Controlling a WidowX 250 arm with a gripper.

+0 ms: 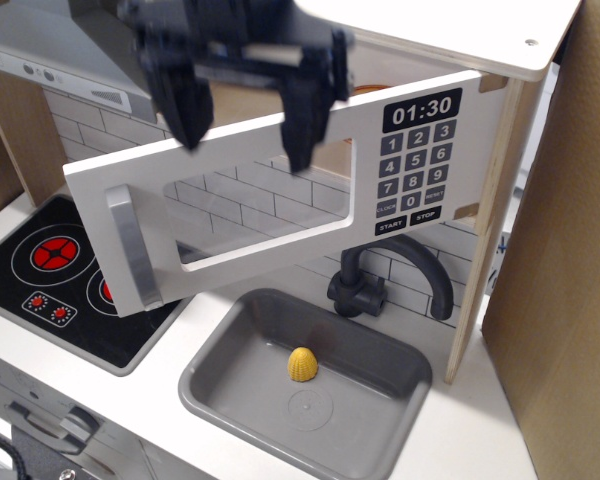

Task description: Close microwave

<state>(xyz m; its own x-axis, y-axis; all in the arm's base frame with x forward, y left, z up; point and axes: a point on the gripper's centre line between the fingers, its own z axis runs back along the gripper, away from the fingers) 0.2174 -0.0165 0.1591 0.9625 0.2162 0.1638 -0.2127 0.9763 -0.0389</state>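
The black gripper (245, 135) hangs down from the top of the view, its two fingers (302, 125) spread well apart with nothing between them. It is blurred. The fingertips reach the top edge of the microwave door (280, 215); whether they touch it I cannot tell.

There is one microwave (420, 130), set high above the grey sink (230, 385), under a white top board. Its door stands wide open, hinged on the right by the keypad and swung out toward the viewer. The door's long axis runs across the view, from the clock showing 01:30 (422, 108) down-left to the one grey handle (132, 250), which stands nearly upright at the free end, over the stovetop (55, 275).

In the sink lies one small yellow piece (301, 365). One dark tap (385, 275) rises behind the sink, below the keypad. The stovetop, left of the sink, shows red rings.
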